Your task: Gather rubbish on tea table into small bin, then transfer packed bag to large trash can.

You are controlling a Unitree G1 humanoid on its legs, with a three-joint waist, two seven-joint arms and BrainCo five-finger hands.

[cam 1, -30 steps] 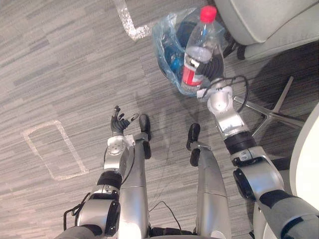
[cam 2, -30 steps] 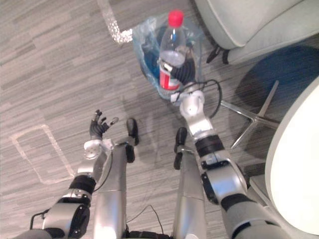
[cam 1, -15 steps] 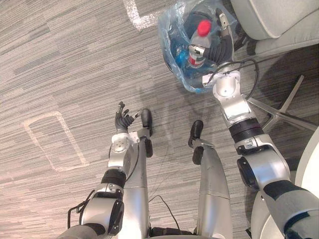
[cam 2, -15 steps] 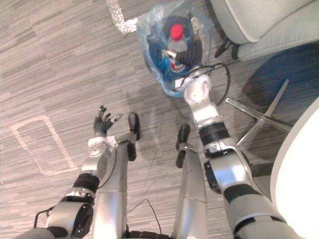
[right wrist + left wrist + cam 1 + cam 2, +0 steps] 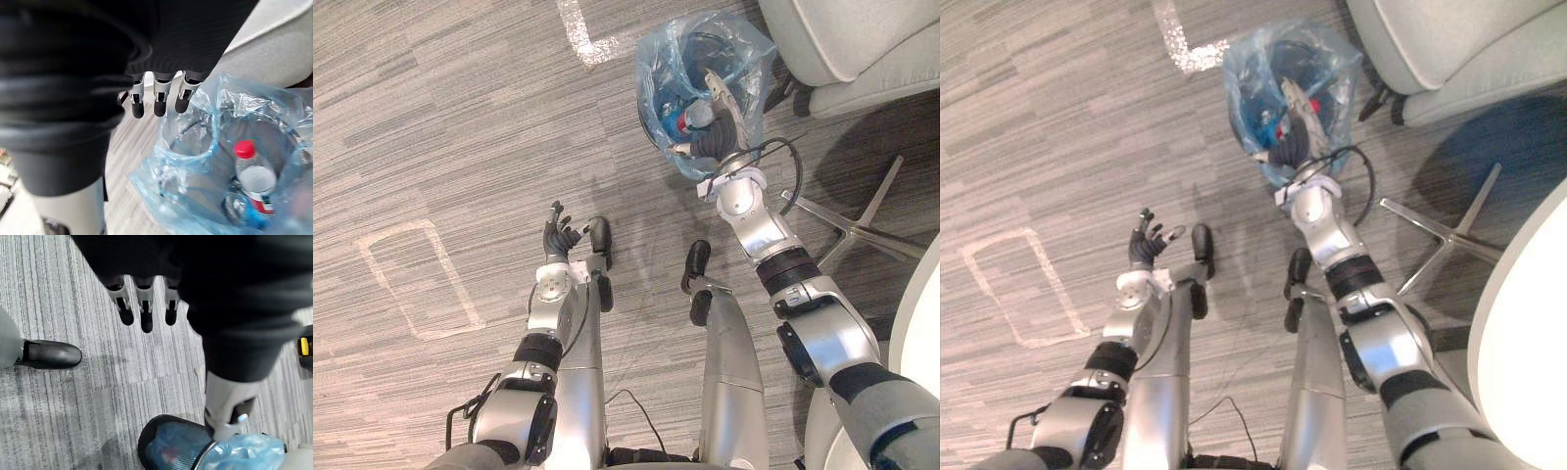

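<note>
A small black mesh bin lined with a translucent blue plastic bag [image 5: 656, 61] stands on the grey striped carpet [image 5: 460, 127], just in front of a pale grey upholstered armchair [image 5: 862, 39]. A clear plastic bottle with a red cap and a red label [image 5: 254, 178] lies inside the bag, cap upward, among other blue and dark rubbish.

The right hand [image 5: 710, 142] hangs over the bin's mouth. Its fingers [image 5: 160, 100] are straight and side by side, holding nothing. The bottle sits below and beyond their tips, apart from them, with the crinkled bag rim between.

The left hand [image 5: 560, 233] hovers low over the carpet, well apart from the bin. Its fingers are loosely spread and empty.

White tape outlines [image 5: 411, 284] mark the floor to the left. Chrome chair legs [image 5: 847, 225] splay beside the right arm, near a white round table edge [image 5: 1528, 343].
</note>
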